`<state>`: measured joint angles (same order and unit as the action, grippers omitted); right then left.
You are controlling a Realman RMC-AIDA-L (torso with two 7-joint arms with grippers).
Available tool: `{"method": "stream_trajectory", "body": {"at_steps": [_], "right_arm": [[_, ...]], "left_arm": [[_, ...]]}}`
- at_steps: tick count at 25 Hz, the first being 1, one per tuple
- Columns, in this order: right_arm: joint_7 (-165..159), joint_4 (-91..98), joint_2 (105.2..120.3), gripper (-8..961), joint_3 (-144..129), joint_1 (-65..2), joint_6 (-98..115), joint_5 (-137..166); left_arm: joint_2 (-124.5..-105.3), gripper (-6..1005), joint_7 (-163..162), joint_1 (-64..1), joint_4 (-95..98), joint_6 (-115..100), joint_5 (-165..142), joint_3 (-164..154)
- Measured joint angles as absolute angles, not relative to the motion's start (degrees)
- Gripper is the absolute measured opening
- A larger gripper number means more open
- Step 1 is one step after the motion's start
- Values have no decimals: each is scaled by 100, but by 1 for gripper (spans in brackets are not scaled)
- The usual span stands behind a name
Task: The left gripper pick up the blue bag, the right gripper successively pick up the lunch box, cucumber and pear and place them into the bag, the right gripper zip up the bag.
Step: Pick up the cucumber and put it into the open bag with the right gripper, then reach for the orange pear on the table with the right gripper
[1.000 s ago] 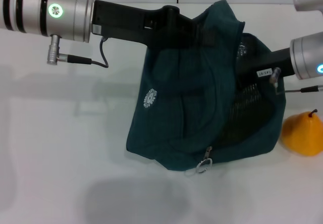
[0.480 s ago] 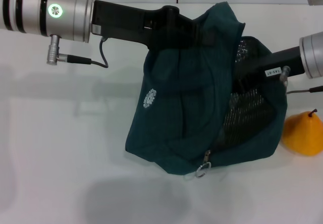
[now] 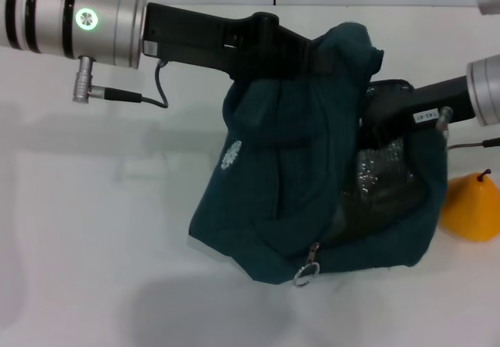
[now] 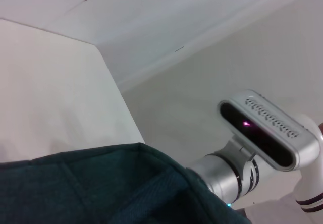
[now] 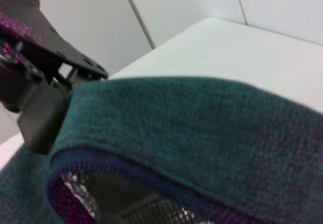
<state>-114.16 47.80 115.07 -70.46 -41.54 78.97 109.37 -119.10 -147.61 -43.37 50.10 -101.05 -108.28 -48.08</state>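
Observation:
The blue bag [image 3: 281, 175] hangs in the middle of the head view, its bottom touching the white table [image 3: 94, 230]. My left gripper [image 3: 316, 50] comes in from the upper left and is shut on the bag's top edge; the right wrist view shows that claw [image 5: 48, 90] clamped on the rim of the bag [image 5: 202, 118]. My right gripper [image 3: 375, 119] reaches into the bag's open mouth from the right, its tip hidden by cloth. The pear [image 3: 470, 206] lies on the table just right of the bag. The lunch box and cucumber are out of view.
Silvery lining [image 3: 383, 171] shows inside the bag's mouth. A metal zipper pull [image 3: 306, 273] dangles at the bag's lower front. The left wrist view shows the bag's edge [image 4: 101, 188] and the right arm [image 4: 222, 176] beyond it.
My right arm has moved slightly toward the right, still reaching into the bag's mouth. The bag's top flap has sagged toward the front, and more silver lining shows. The left arm has stayed put.

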Motion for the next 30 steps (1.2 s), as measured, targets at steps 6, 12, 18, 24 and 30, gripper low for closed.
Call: {"method": "stream_trajectory", "body": {"at_steps": [6,12,18,24,30], "right_arm": [[-11408,5226,11522,871,-6938,-3895,8221,10865],[-10765,5349,11517,869,-5848,-3501,9437,10622],[-9156,5115,11420,852,-4480,-2711,10873,9968],[-6964,4552,11454,835,-3745,-1794,11025,9880],[-5547,3450,11422,802,-3047,-1473,11051,9880]], "left_arm": [[-11909,67,-14756,-4312,5010,-10117,-10819,-4808],[-11909,67,-14662,-4298,4948,-10093,-10816,-4807],[-11909,67,-14545,-4321,4826,-10070,-10816,-4778],[-11909,67,-14423,-4292,4799,-10008,-10816,-4763],[-11909,67,-14314,-4280,4790,-9995,-10819,-4775]]}}
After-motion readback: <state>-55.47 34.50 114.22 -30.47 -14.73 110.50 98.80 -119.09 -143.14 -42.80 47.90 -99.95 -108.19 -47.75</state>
